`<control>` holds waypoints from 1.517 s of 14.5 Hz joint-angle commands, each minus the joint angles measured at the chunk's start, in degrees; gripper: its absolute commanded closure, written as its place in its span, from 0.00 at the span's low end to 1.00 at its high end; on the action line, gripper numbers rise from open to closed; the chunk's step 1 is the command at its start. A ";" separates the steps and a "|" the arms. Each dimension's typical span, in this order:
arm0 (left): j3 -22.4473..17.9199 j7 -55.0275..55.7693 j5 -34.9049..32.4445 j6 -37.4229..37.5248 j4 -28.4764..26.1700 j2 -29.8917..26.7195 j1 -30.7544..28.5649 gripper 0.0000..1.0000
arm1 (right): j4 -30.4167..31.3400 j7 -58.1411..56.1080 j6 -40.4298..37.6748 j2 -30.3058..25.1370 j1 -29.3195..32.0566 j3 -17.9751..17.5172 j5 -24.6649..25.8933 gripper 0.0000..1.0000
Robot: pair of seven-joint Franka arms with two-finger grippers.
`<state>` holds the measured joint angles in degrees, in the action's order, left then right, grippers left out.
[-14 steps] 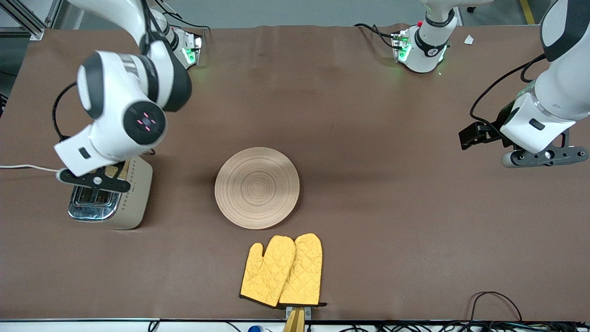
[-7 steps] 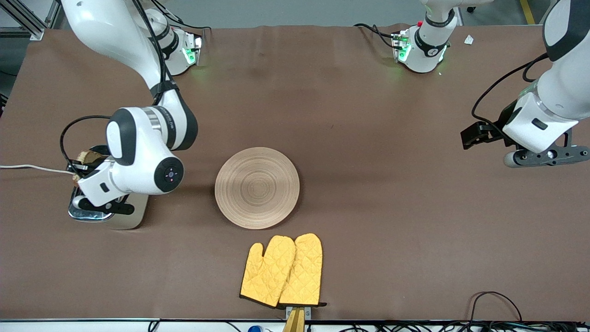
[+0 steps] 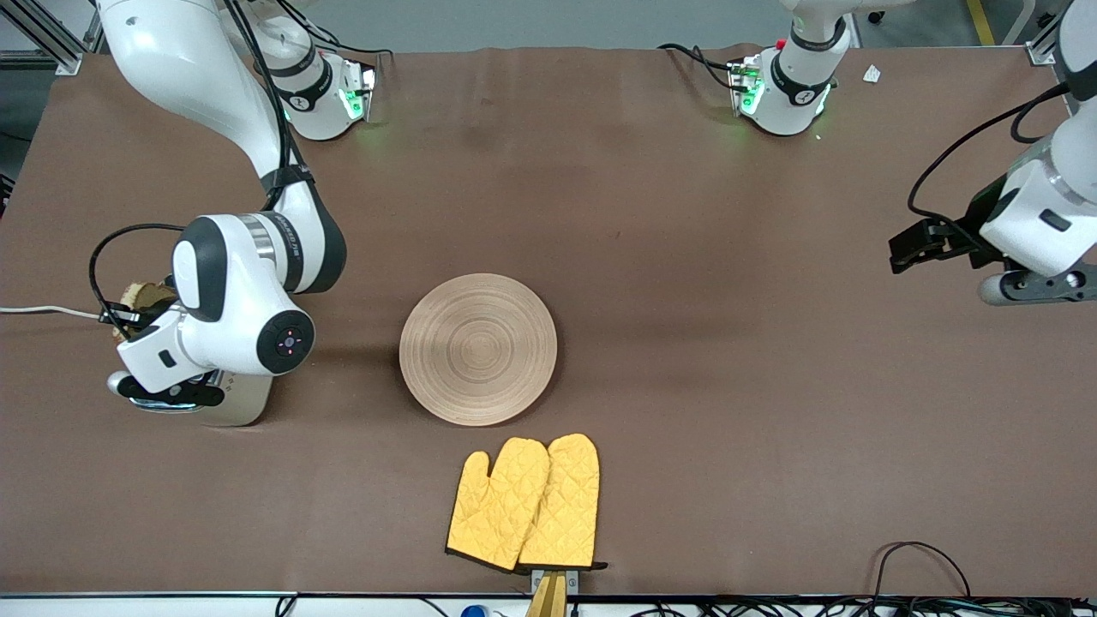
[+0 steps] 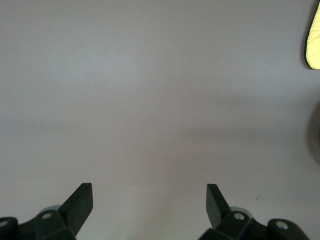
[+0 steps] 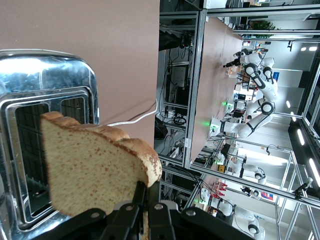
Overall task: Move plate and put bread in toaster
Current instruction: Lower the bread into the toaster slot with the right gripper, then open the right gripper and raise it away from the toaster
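Right hand (image 5: pixel 145 212) pinches the bread (image 5: pixel 92 172) by its crust edge just above the toaster (image 5: pixel 47 90); light, soft, crumbly, so grip gently; left hand (image 4: pixel 149 205) waits, fingers wide, over bare counter (image 4: pixel 150 100).

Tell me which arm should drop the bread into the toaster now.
Right. Its tool is shut on the bread, held over the toaster with the slots right beside the slice. The left tool waits open over bare table at the left arm's end, away from the toaster.
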<state>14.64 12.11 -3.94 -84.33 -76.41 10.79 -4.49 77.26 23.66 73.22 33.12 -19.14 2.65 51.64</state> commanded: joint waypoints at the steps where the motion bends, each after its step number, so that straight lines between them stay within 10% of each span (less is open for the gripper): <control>1: 0.56 -1.30 0.07 1.63 0.91 -0.94 -2.79 0.00 | 0.78 0.16 -0.18 0.10 0.16 -0.55 0.75 1.00; 13: -11.21 -9.82 2.00 2.60 -10.24 -14.30 6.34 0.00 | 0.78 1.39 1.31 3.00 0.25 -0.63 -1.54 0.98; 15: -11.12 -10.09 2.10 0.41 -13.49 -16.32 5.99 0.00 | 0.61 1.57 1.31 3.87 0.51 -0.63 -2.50 0.78; 19: -11.12 -10.18 2.10 0.05 -13.68 -16.42 5.90 0.00 | -0.09 1.66 2.10 3.97 1.13 -0.72 -5.57 0.01; 22: -11.12 -10.18 2.10 0.13 -13.51 -16.33 5.99 0.00 | -4.21 1.57 1.84 3.26 1.39 -0.55 -12.32 0.00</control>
<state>3.89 3.12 -2.62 -83.19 -88.50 -4.19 1.45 75.99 24.58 75.39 37.26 -18.42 2.43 43.47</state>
